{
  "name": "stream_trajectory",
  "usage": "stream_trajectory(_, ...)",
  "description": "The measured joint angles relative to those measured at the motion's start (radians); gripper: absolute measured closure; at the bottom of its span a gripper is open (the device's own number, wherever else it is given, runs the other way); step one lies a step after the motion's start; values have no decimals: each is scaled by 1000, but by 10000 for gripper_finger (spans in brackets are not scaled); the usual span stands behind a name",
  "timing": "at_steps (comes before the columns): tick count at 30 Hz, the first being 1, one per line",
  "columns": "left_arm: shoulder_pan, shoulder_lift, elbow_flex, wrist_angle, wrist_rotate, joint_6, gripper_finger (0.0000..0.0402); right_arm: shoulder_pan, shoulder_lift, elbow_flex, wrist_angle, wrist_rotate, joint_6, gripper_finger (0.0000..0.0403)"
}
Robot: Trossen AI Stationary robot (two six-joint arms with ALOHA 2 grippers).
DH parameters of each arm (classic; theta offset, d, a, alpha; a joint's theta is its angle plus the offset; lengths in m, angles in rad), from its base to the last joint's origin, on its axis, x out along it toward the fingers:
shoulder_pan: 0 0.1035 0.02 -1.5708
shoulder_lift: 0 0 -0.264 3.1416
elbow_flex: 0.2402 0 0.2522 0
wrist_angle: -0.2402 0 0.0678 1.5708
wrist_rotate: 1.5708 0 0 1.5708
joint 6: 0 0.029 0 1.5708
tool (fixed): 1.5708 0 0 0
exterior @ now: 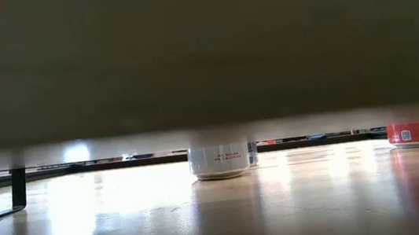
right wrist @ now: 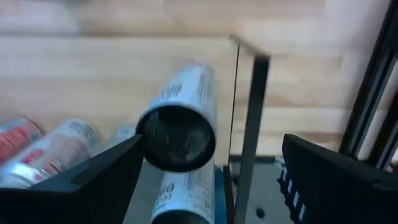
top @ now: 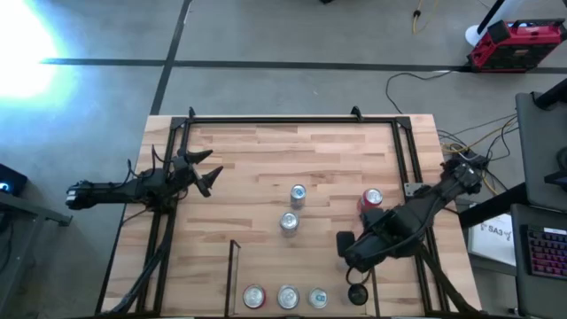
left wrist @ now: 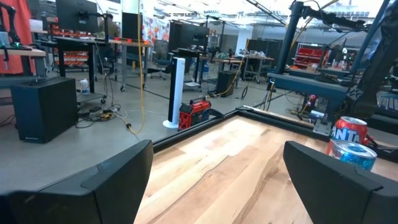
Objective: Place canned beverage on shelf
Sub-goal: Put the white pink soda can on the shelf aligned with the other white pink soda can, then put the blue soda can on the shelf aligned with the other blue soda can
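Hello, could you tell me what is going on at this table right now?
The right claw hangs open over the near end of the shelf, above a dark-topped can standing beside three other cans in a row. Three more cans wait mid-table, one of them a red can. The left claw hovers open at the table's left side, holding nothing.

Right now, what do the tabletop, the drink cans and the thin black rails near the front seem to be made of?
The tabletop looks like light wood: joined planks with grain, a satin sheen. The cans look like thin metal, probably aluminium: shiny silver tops, printed sides. The shelf rails look like black-painted metal: thin, straight, matte.
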Motion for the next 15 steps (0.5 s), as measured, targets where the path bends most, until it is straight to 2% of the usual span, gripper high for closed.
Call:
stream_trajectory(7, 0, 0, 0, 0, 0, 0, 56, -24, -58, 0, -4, 137, -1, 37)
stream_trajectory(12, 0, 0, 0, 0, 0, 0, 56, -115, -112, -54, -3, 212, -28, 37)
stream_trajectory(15, 0, 0, 0, 0, 0, 0, 56, -205, -149, -128, -4, 196, -47, 37)
